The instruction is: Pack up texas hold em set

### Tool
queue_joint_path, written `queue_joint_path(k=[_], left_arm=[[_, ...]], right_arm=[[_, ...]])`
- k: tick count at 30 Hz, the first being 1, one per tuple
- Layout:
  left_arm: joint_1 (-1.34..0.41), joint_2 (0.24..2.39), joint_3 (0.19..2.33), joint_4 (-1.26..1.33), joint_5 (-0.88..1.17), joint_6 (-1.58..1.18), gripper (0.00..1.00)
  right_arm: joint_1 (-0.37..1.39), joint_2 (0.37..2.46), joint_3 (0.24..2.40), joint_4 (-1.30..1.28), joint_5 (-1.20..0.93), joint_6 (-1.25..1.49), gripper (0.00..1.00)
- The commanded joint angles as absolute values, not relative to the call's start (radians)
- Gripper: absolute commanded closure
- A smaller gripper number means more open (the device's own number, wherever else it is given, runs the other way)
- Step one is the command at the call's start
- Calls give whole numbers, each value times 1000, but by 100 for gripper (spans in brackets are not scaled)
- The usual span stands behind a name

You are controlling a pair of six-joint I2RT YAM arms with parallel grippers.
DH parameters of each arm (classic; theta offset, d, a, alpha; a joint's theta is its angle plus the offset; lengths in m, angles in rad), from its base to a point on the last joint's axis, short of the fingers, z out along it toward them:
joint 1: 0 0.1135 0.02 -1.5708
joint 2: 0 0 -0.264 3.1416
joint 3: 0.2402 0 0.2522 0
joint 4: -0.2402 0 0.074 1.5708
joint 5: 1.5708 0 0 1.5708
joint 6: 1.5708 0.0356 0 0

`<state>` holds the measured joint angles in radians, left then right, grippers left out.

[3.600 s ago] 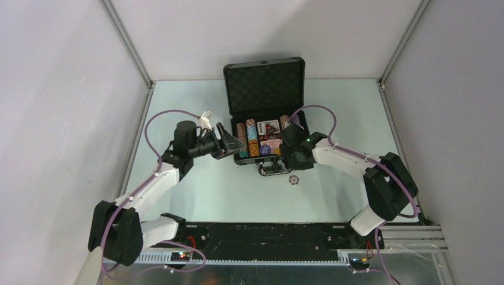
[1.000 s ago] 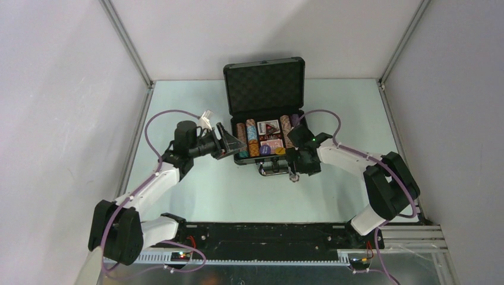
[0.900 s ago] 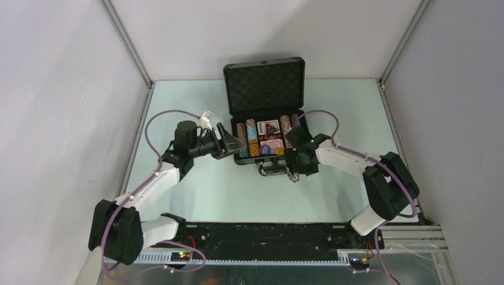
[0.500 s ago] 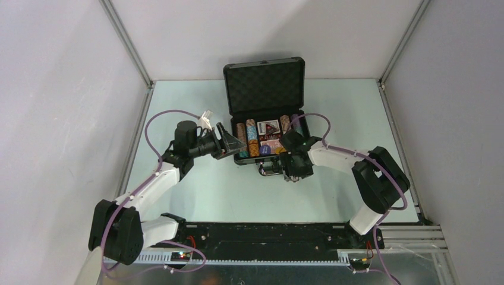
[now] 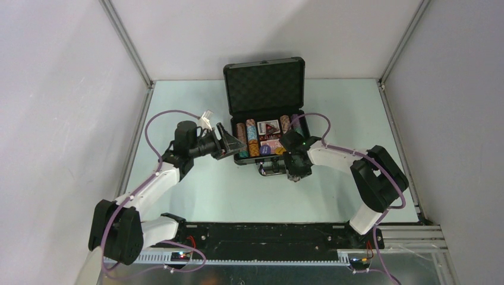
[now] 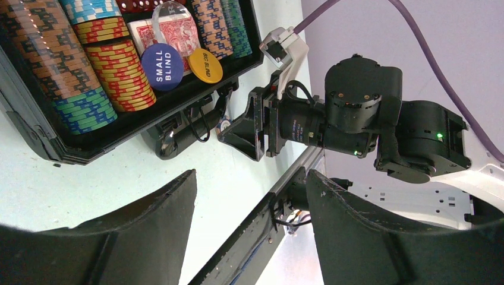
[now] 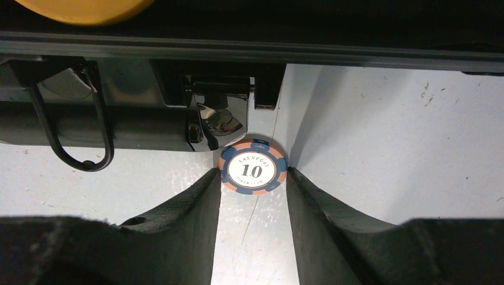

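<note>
Because the briefcase (image 5: 264, 89) stands so close, with its handle (image 7: 136, 127) and latch (image 7: 217, 122) just beyond the fingertips, the right gripper (image 7: 252, 181) has little room for error. Its 2 fingers lie low over the table (image 5: 196, 190) on either side of the loose 10 chip (image 7: 252, 167). Their tips look to touch its rim on both sides, a pinch at the very ends of the jaws. My worry is that so shallow a hold on a thin, flat disc could let it squirt out toward the latch or tip onto its edge when lifted. A fingertip could also catch the handle. The chip lies flat on the table just beside the latch, outside the case.

The case sits open at mid-table with its foam-lined lid upright. The left gripper (image 6: 251, 178) hovers just beside the case's left end, jaws spread wide with nothing between them. Inside, rows of striped chips (image 6: 53, 53) stand on edge at the left, with more rows at the right. Between them is a red card deck (image 6: 172, 32), and in front of it are 2 round discs, a blue one marked SMALL BLIND (image 6: 163, 66) and a yellow one (image 6: 205, 65) touching it. I judge the packing nearly done, since the 10 chip is the only piece seen outside.
</note>
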<state>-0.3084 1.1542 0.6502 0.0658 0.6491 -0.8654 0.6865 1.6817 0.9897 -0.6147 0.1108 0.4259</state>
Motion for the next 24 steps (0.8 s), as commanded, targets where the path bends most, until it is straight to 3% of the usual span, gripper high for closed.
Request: queue_joint_path(k=[1, 12, 24], left_arm=[[-315, 1148, 644, 95, 643, -870, 28], [-316, 1152, 647, 94, 646, -871, 28], [-315, 1153, 646, 95, 646, -871, 28]], right_arm=[[692, 1719, 994, -584, 121, 431, 53], [691, 1668, 976, -591, 130, 420, 61], [651, 1499, 1033, -662, 104, 396, 56]])
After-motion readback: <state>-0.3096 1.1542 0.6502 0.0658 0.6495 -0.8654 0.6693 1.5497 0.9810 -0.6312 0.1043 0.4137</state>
